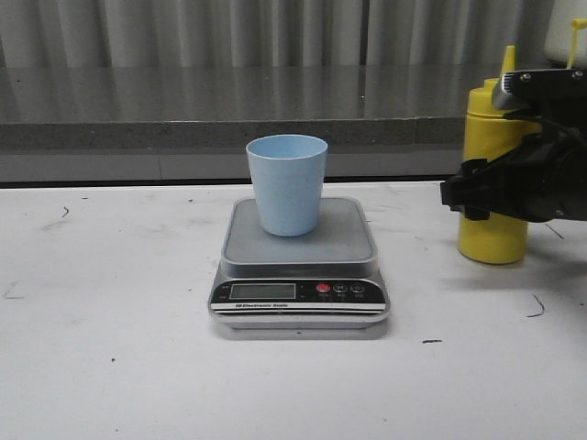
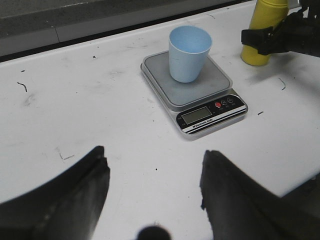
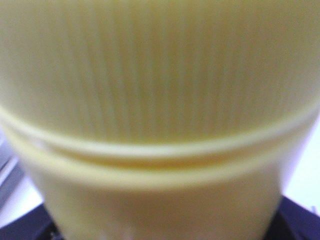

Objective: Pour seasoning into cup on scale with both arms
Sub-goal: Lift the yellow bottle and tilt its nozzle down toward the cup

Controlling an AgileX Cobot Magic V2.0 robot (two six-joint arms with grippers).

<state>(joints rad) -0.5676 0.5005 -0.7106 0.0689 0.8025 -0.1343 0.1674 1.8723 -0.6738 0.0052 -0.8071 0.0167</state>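
The pale blue cup (image 1: pixel 286 183) stands upright on the grey platform of the scale (image 1: pixel 353 243), mid-table. The yellow seasoning bottle (image 1: pixel 491 119) stands upright on the table to the right of the scale. My right gripper (image 1: pixel 468 194) reaches from the right, its jaws on either side of the bottle's middle. The bottle (image 3: pixel 160 75) fills the right wrist view, so the grip is hidden. My left gripper (image 2: pixel 152 160) is open and empty above bare table, short of the scale (image 2: pixel 220 85) and cup (image 2: pixel 189 52). It is out of the front view.
The white table (image 1: pixel 110 348) carries small black scuff marks. A grey ledge (image 1: pixel 183 128) runs along the back edge. A white object (image 1: pixel 564 32) stands at the far back right behind the bottle.
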